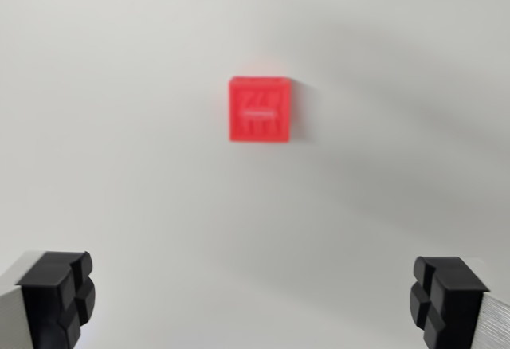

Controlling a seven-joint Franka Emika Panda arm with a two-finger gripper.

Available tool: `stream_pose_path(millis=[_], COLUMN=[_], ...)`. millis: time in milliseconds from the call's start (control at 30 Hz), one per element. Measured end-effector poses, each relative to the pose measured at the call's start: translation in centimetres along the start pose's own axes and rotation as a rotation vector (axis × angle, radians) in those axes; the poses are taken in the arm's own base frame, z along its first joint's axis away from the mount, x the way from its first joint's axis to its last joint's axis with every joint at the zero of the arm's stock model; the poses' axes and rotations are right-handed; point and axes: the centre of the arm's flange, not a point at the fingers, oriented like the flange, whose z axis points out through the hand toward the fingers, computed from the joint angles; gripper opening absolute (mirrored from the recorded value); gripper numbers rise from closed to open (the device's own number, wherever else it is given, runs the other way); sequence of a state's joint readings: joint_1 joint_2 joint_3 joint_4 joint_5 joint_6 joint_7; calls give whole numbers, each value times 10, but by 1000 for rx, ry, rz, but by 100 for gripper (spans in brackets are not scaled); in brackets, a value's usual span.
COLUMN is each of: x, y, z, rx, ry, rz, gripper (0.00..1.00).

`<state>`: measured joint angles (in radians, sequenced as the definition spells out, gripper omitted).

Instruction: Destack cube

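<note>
At the wrist view's left we see one black finger pad (56, 297) of our claw (251, 297), and at the wrist view's right the other, the two spread wide apart with nothing between them. The red cube (260, 109) sits on the white table (119, 126), well ahead of the claw and roughly centred between its pads, blurred, touching neither.

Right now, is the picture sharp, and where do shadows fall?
In the wrist view the red cube is softly blurred, its top markings unreadable; a faint shadow lies on the wrist view's right of it, and broad, soft grey shadows cross the white table. The open gripper's black fingertips look somewhat sharper.
</note>
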<state>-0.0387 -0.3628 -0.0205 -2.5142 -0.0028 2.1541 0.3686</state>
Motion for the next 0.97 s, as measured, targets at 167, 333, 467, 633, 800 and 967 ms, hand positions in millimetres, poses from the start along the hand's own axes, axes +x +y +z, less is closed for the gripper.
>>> stream_pose_path(millis=[167,333,467,633,800,967], x=[0,0,0,0,0,0], y=[0,0,0,0,0,0], z=[-3,-4,-4,-4,-4,-4], rx=[0,0,0,0,0,0], ry=[-1,-1,-1,-1,-1,-1], rz=[0,0,0,0,0,0], gripper=[100,100,100,100,100,100])
